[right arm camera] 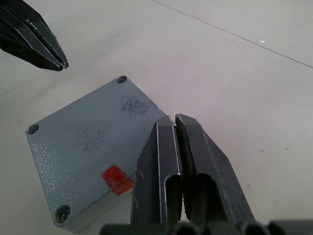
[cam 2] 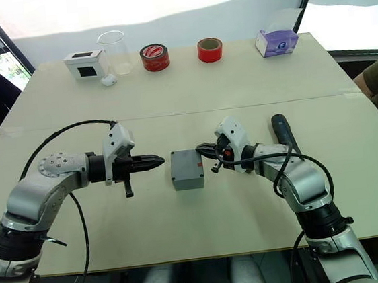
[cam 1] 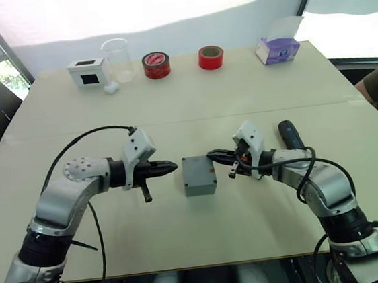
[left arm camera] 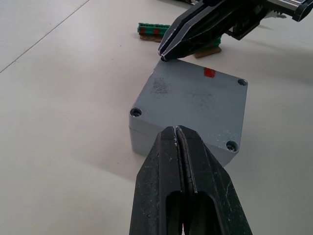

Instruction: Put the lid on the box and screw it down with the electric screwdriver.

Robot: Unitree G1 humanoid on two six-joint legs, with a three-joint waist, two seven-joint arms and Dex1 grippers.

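A pale bench [cam 1: 185, 101] carries a small grey box [cam 1: 199, 175] at the centre of the frame, its lid [left arm camera: 195, 100] seated on top with screw holes at the corners and a small red mark near one edge. No writing can be read on it.

The left gripper [cam 1: 171, 165] reaches in from the left of the frame, forearm level, its black fingers pressed together and pointing at the box's left side, just short of it. The right gripper [cam 1: 212, 155] reaches in from the right, arm bent at the elbow, fingers likewise pressed together, tips at the box's upper right corner.

The electric screwdriver [cam 1: 290, 135] lies on the bench right of centre, beside the right forearm, well apart from the box.

Along the top of the frame stand a white box with a black window [cam 1: 88, 73], a clear beaker [cam 1: 118, 60], two red tape rolls [cam 1: 156, 65] [cam 1: 210, 57] and a purple tissue box [cam 1: 277, 49]; their print is too small to read. In the left wrist view, small green pieces [left arm camera: 152, 29] lie beyond the box.
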